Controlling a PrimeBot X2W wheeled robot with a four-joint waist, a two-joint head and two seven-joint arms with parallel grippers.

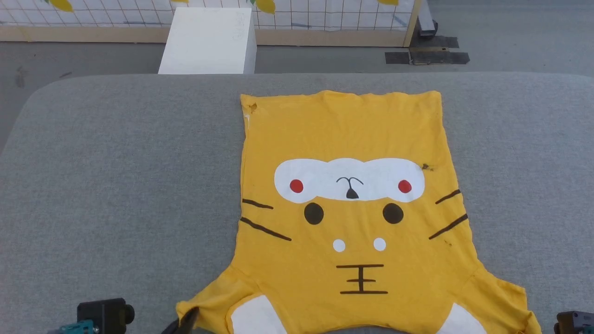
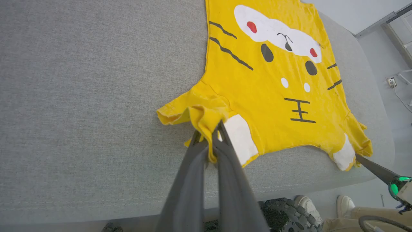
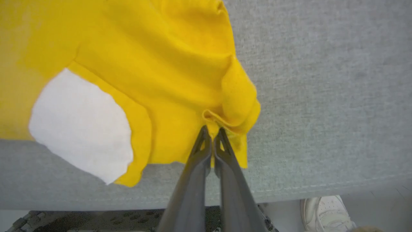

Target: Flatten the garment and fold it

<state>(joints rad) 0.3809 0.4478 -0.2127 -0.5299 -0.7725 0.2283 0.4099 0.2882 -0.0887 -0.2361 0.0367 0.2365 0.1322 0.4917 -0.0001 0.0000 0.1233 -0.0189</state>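
The shirt (image 1: 352, 139) lies flat on the tabletop (image 1: 116, 162), long axis 12 to 6, hem at 12. Left jaws pinch the left sleeve (image 2: 193, 112) at 7, right jaws the right sleeve (image 3: 238, 96) at 5. The fold likely runs toward 12.

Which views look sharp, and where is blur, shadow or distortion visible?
Head view: sharp, evenly lit, no glare on the T-shirt. Left wrist view: the wide lens bows the table edge. Right wrist view: the T-shirt looks soft, shadow under its hem.
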